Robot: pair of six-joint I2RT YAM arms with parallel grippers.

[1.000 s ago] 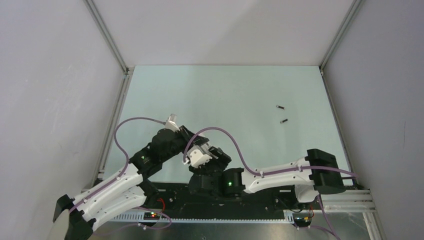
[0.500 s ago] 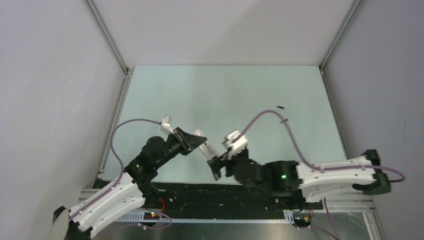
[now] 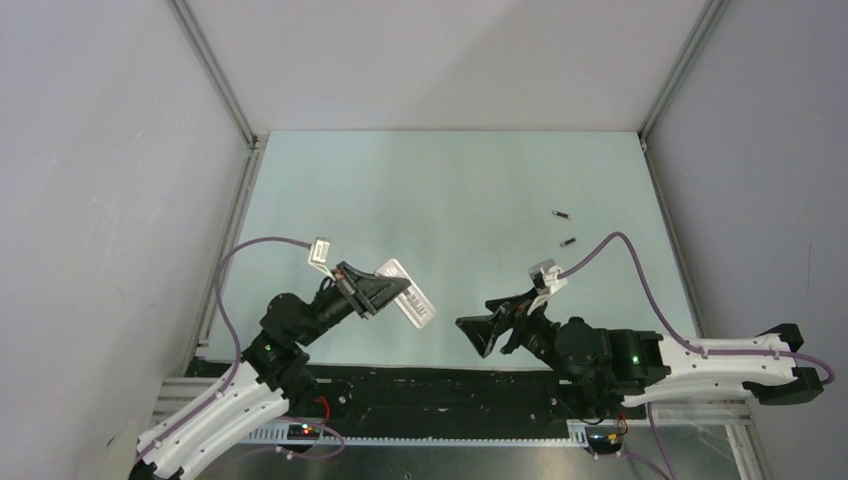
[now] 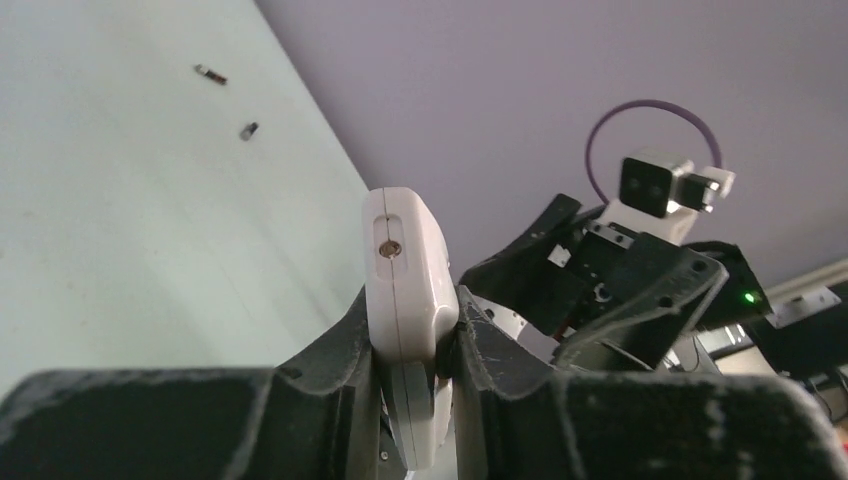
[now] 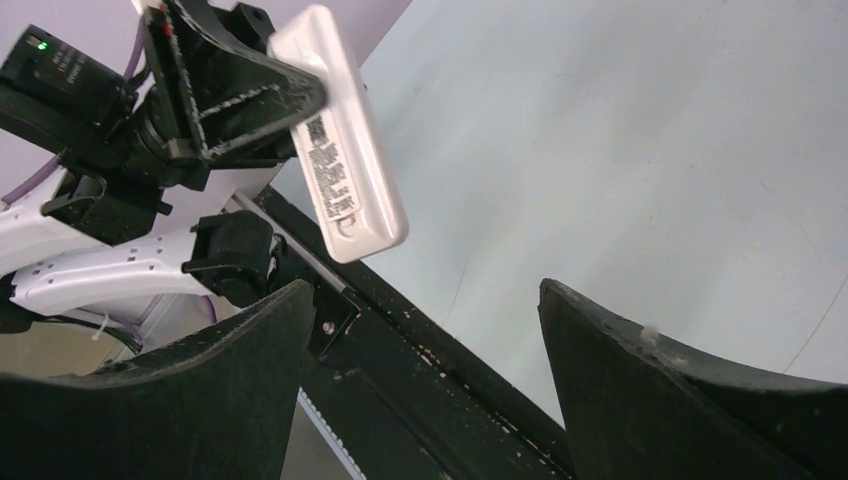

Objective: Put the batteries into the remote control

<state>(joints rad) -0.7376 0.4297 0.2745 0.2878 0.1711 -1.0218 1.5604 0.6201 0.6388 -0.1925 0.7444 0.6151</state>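
1. My left tool (image 3: 383, 291) is clenched on the remote control (image 3: 408, 297), held above the counter (image 3: 450, 180), lower left of centre.
2. My right tool (image 3: 482, 335), lower middle, is spread wide and holding nothing.
3. Both batteries (image 3: 561, 214) are lying on the counter right of centre, well apart from my tools.

The slim white plastic remote control (image 3: 407, 293) carries small black print on its plain back. The tiny cylindrical batteries (image 3: 561, 214) are dark with paler metallic ends, against the pale mint-green desk (image 3: 450, 180). The left gripper (image 3: 388, 290) and right gripper (image 3: 472, 337) are matt black. The arms (image 3: 215, 400) are white and black, with purple cables (image 3: 240, 265).
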